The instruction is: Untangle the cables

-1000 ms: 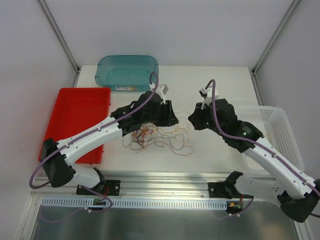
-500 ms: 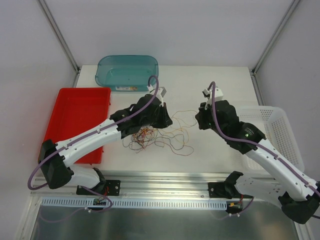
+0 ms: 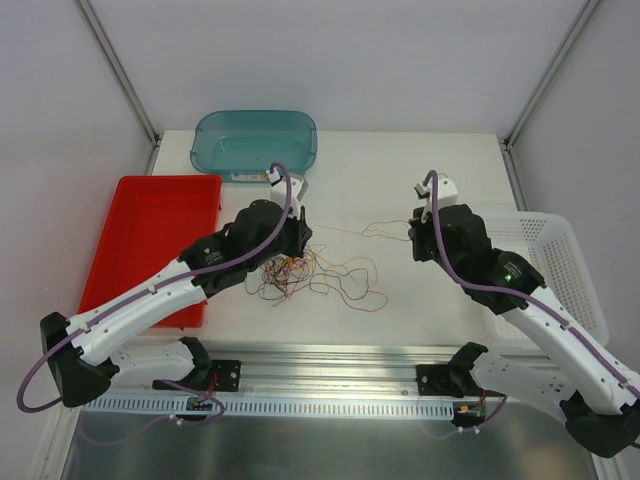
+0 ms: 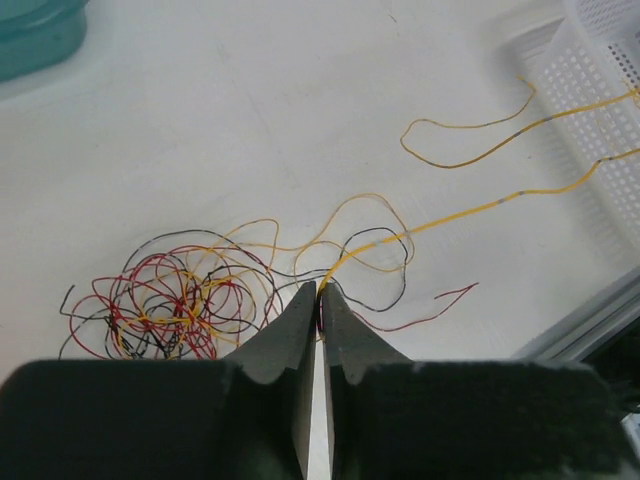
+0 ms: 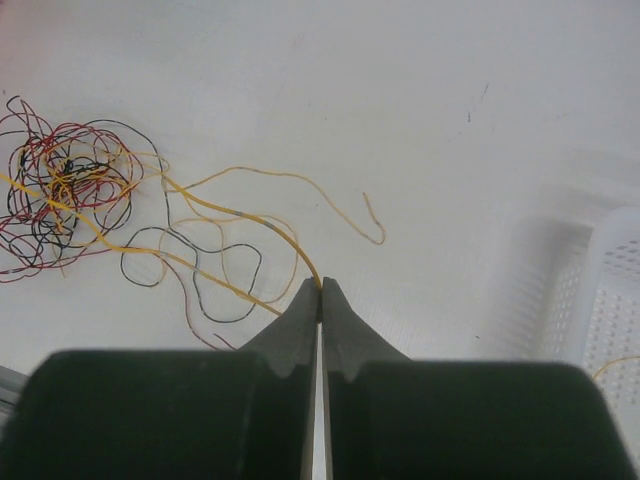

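A tangle of thin red, yellow and black cables (image 3: 290, 275) lies on the white table between the arms; it shows in the left wrist view (image 4: 170, 300) and the right wrist view (image 5: 65, 190). My left gripper (image 3: 300, 232) is shut on a yellow cable (image 4: 420, 230) at its fingertips (image 4: 321, 297), above the tangle's right side. My right gripper (image 3: 415, 240) is shut on a yellow cable (image 5: 250, 220) at its tip (image 5: 320, 290). A yellow cable (image 3: 345, 233) stretches between the two grippers, raised off the table.
A red tray (image 3: 150, 235) lies at the left. A teal tub (image 3: 255, 142) stands at the back. A white basket (image 3: 545, 265) sits at the right, under the right arm. Loose black and red strands (image 3: 350, 295) trail right of the tangle.
Both grippers have drawn apart, the left one leftward and the right one rightward. The yellow cable between them has pulled out longer and straighter. The tangle has stayed put.
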Controlling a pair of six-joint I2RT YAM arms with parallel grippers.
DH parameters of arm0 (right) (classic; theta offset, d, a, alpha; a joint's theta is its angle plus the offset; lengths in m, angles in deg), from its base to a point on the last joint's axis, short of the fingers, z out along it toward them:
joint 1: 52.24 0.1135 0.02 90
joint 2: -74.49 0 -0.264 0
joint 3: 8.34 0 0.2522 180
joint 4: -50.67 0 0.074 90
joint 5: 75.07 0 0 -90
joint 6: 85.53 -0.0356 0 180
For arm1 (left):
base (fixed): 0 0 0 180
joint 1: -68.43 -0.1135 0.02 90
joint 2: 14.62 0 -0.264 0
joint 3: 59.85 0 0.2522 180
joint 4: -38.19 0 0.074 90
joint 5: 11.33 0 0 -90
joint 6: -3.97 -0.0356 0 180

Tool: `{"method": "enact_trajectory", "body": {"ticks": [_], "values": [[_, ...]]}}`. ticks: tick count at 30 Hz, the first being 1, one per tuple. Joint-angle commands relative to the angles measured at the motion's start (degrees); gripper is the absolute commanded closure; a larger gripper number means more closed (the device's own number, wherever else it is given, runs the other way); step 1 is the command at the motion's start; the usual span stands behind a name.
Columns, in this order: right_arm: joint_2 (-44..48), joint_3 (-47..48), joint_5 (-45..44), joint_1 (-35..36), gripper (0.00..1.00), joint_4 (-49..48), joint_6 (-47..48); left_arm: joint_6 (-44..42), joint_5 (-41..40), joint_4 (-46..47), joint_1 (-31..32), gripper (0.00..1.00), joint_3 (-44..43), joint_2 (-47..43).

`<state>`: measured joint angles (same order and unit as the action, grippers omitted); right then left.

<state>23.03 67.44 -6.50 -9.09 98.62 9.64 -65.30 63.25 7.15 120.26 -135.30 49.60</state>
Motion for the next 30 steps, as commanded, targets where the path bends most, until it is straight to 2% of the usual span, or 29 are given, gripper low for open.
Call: {"method": "enact_trajectory", "body": {"ticks": [1, 2, 4, 5, 8, 13, 16, 22, 26, 30], "values": [[1.28, 2.92, -2.3, -1.14, 0.99, 1.75, 1.77, -8.34, -0.93, 0.93, 0.46, 0.93, 1.66, -3.31], [1.1, 3.72, -2.47, -1.67, 0.99, 2.1, 1.86, -8.08, 0.55, 1.02, 0.46, 0.85, 2.1, -3.84], [0.93, 6.61, -3.44, -2.11, 0.99, 3.07, 2.83, -6.68, 1.7, 0.93, 0.46, 0.75, 3.42, -4.81], [0.58, 7.41, -3.7, -2.72, 0.99, 3.33, 3.26, -6.06, 2.84, 0.93, 0.46, 0.66, 3.94, -5.77], [-0.04, 11.18, -5.1, -4.47, 0.99, 4.3, 4.76, -4.21, 4.08, 0.84, 0.46, 0.59, 5.88, -8.05], [-1.36, 16.54, -9.59, -7.38, 0.99, 7.29, 7.22, -2.72, 4.43, 0.4, -0.06, 0.34, 9.39, -11.84], [-1.36, 17.87, -10.04, -10.72, 0.99, 8.08, 8.01, -2.28, 4.7, -0.65, -0.42, 0.25, 11.32, -14.12], [-1.01, 20.33, -12.22, -17.92, 0.99, 9.31, 9.51, 0.18, 3.29, -4.34, -1.65, 0.14, 14.4, -17.03], [-1.01, 20.25, -14.07, -26.62, 0.99, 10.8, 7.93, 2.2, 2.41, -8.81, -4.28, 0.07, 14.41, -16.33], [-0.31, 17.71, -14.43, -34.0, 0.99, 11.68, 4.77, 3.7, 5.74, -11.46, -10.24, 0.01, 14.49, -15.36]]}}
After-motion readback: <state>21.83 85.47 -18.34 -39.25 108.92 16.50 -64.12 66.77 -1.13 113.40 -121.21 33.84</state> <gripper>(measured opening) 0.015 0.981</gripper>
